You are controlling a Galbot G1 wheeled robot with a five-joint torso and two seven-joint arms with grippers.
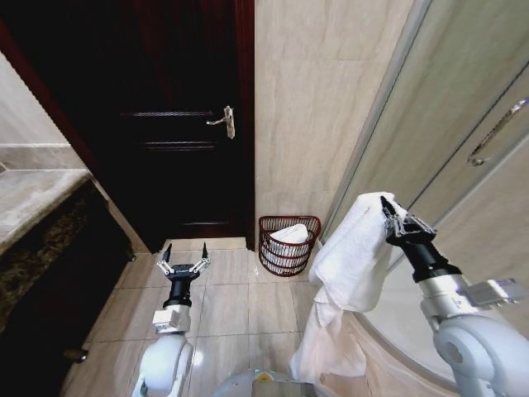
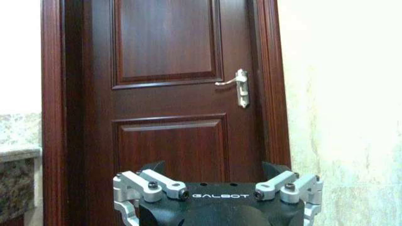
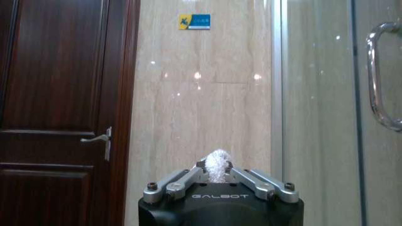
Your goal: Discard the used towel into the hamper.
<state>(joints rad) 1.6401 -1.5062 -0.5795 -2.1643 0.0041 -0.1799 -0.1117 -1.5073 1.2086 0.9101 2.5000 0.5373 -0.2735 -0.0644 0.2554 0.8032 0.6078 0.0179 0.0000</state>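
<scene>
We are holding the big white cloth towel (image 1: 351, 248) in our right claw (image 1: 388, 217) | round reddish-brown woven hamper (image 1: 288, 246) is sitting lower, toward our left | left claw (image 1: 183, 263) is hanging wide open

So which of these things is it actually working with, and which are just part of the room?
Part of the job:
- white towel, held in the right pincer
- hamper, already holding white cloth

Just there:
- left pincer, open and idle
- dark door
- glass shower door
</scene>
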